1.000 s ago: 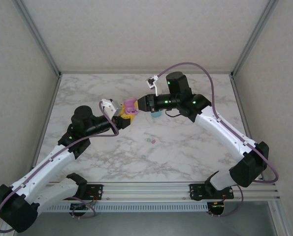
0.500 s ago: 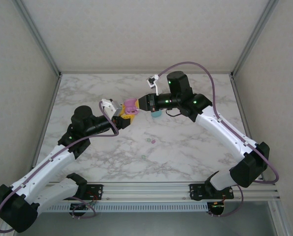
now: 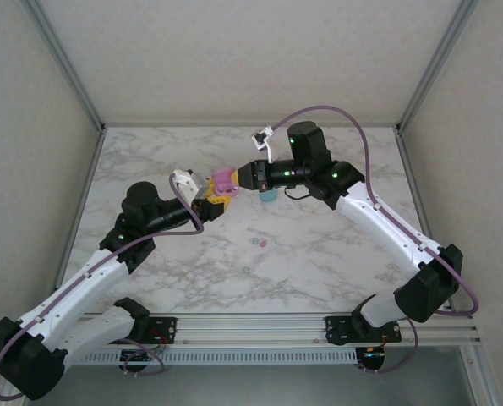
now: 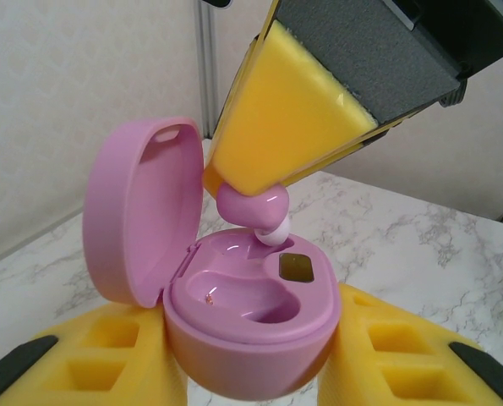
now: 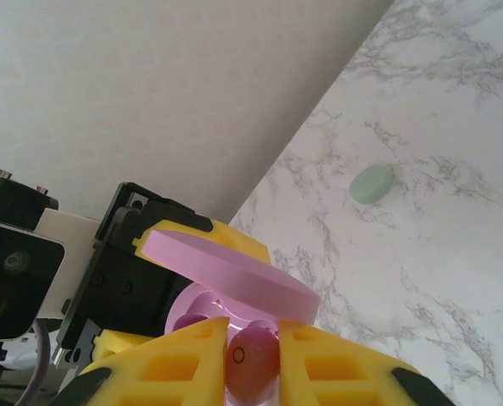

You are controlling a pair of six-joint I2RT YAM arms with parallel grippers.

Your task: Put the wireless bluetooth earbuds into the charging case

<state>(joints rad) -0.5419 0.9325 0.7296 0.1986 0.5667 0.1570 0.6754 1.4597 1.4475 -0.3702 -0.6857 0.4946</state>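
Squeezing tighter in the last second, your right gripper pinched its yellow pads shut on the pink bud. Seen from above, both arms had hardly moved in that time, so the pinch was the main change. Your left gripper was clamped on the sides of the pink case and held it up off the table. The lid stood open, tipped back to the left in the left wrist view. The bud hung with its white tip pointing down, just over the far hole in the case. I could not tell if the tip touched the rim or not. The near hole looked empty. I think the firmer hold meant the bud was lined up and ready to be pushed in, though it was not yet seated. You still had more to do after this one. A few tiny buds lay loose on the table, well apart from both grippers. A cyan case sat on the table just below your right gripper.
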